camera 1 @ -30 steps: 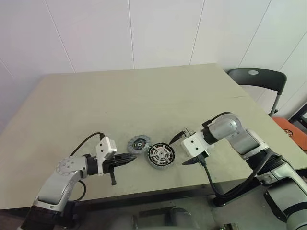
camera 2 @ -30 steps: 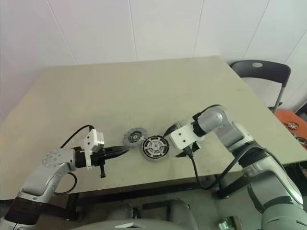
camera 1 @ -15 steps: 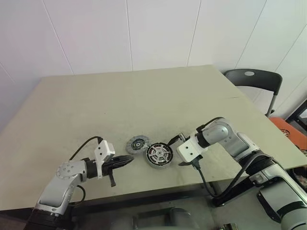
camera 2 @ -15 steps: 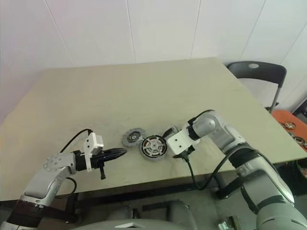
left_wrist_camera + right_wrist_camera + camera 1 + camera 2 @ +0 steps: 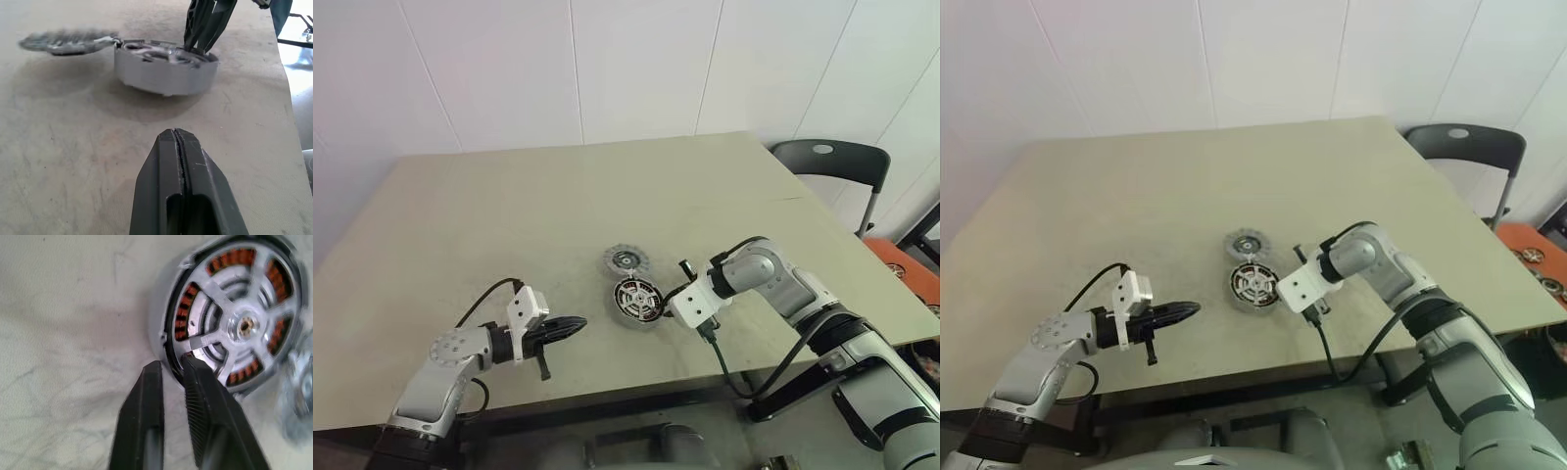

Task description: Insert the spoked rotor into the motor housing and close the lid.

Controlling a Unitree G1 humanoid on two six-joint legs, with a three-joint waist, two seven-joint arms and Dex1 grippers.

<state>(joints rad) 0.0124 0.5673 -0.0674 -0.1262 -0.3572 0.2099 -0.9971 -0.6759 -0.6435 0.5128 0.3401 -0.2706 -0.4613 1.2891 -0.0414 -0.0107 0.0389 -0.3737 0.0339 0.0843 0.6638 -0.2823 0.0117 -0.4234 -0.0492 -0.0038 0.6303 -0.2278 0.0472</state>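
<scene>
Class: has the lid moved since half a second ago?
Yes. The lid lay left of the housing; now it lies beyond it, toward the table's far edge.

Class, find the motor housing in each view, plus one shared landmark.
Left eye view: motor housing near the table's front edge.
Right eye view: motor housing likewise.
Left wrist view: beyond the left end effector.
Right wrist view: wall between the right end effector fingers.
Landmark: the lid beside it.

A plain workroom: white panelled walls, bare table, folding chair.
</scene>
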